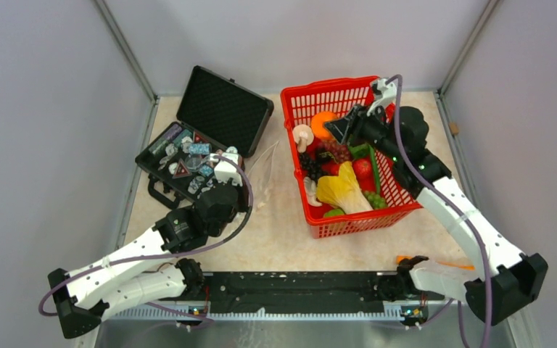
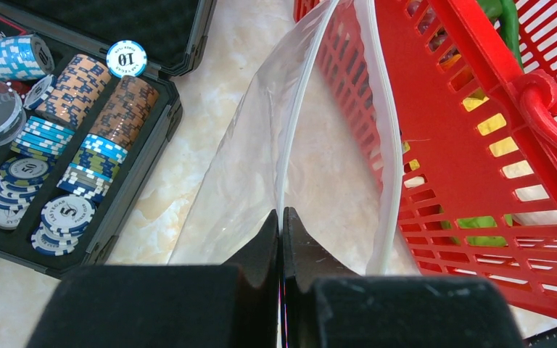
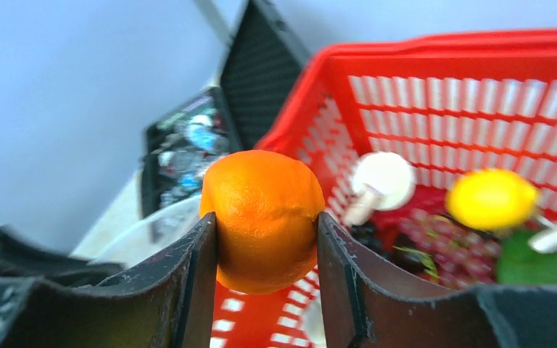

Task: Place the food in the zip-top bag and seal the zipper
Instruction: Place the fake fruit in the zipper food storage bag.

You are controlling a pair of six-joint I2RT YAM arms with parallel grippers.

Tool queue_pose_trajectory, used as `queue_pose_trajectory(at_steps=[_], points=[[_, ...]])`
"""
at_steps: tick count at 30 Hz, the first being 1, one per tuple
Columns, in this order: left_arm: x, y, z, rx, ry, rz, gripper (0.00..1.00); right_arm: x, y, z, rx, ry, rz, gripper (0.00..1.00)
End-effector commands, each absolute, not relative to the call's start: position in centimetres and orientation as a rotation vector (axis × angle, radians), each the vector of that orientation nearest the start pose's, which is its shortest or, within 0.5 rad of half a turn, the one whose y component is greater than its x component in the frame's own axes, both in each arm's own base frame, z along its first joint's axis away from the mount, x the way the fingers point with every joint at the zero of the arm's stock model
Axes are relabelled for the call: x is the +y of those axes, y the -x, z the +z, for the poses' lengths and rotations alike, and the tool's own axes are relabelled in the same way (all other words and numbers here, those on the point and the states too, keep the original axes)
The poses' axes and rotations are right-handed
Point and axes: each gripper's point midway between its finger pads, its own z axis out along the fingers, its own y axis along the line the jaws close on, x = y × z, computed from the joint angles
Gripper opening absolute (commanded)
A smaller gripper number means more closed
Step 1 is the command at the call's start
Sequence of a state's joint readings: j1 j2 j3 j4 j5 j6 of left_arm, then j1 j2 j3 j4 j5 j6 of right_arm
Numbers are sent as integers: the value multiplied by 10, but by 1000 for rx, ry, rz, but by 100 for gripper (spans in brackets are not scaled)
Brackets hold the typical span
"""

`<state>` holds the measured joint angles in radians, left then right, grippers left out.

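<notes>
The right gripper (image 3: 265,221) grasps the orange (image 3: 261,196) at upper centre, seemingly just above the basket (image 1: 319,94). The left gripper (image 2: 281,217) is clenched on the zipper (image 2: 294,123); the bag (image 2: 239,167) lies between case (image 1: 221,109) and basket.

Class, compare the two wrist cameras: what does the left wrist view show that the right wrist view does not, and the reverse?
Left wrist only: a close view of the left end effector shut on the zipper of the zip-top bag, and poker chips in clear stacks. Right wrist only: the right end effector gripping the orange, with the mushroom and lemon behind. Both: the red basket and the black case.
</notes>
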<state>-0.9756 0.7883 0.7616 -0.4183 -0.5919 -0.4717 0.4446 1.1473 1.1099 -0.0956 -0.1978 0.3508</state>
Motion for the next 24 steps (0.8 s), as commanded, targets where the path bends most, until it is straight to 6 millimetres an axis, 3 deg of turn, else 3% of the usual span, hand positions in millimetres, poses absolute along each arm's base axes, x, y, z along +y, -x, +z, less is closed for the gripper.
queue_pose_trajectory(at_steps=[1, 6, 9, 16, 19, 24], points=[[-183, -224, 236, 1911, -97, -388, 0, 257, -280, 368, 1623, 379, 1004, 18], [-181, -224, 239, 1907, -107, -385, 0, 303, -241, 360, 1608, 467, 1086, 18], [-181, -222, 240, 1901, -100, -403, 0, 328, -227, 348, 1631, 499, 1090, 18], [-180, -215, 243, 1891, -97, -454, 0, 359, -228, 326, 1679, 516, 1050, 18], [-179, -215, 242, 1888, -90, -461, 0, 366, -234, 311, 1744, 513, 995, 18], [-180, -214, 242, 1888, -94, -472, 0, 375, -238, 305, 1764, 525, 954, 19]])
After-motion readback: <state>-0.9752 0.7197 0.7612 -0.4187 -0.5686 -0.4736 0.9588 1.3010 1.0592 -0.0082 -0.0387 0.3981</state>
